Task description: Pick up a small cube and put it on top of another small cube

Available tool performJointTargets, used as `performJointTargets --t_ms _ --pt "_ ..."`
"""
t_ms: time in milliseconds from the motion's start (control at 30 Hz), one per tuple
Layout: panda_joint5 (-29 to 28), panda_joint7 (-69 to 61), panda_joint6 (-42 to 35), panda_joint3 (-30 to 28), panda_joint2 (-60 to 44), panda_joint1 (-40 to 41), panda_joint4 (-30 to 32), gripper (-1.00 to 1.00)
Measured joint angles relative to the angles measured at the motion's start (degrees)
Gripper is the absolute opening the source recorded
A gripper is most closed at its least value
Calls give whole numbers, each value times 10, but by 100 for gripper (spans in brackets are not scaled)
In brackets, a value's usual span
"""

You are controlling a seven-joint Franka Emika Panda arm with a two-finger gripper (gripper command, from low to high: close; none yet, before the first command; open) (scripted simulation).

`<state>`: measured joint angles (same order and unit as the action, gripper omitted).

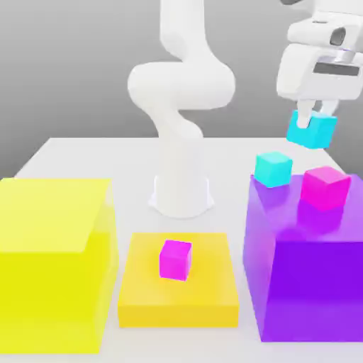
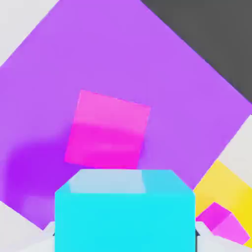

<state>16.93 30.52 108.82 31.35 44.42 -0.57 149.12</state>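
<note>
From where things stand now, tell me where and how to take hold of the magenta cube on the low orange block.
Grip the magenta cube by two opposite upright side faces, coming straight down from above. It sits flat on the low orange block, with its top uncovered and nothing touching its sides, so that approach looks best.

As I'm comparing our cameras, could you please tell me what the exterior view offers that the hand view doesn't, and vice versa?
Exterior view: white robot arm, large bright-yellow block, small plain turquoise cube resting on the purple block.
Hand view: dark grey area past the purple block's edge.
Both: large glossy purple block, pink cube on it, flat orange-yellow slab bearing a small magenta cube, and claw gripping a small cyan cube.
</note>
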Motion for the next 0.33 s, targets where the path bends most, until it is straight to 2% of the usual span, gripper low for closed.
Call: performJointTargets --t_ms 100,200,233,333 --pt "37 17 -28 -35 47 -8 35 -100" --pt "64 19 24 -21 41 -12 83 -100" --pt "73 17 46 -13 35 -14 100 100" --pt "73 17 46 -13 35 -14 100 100"
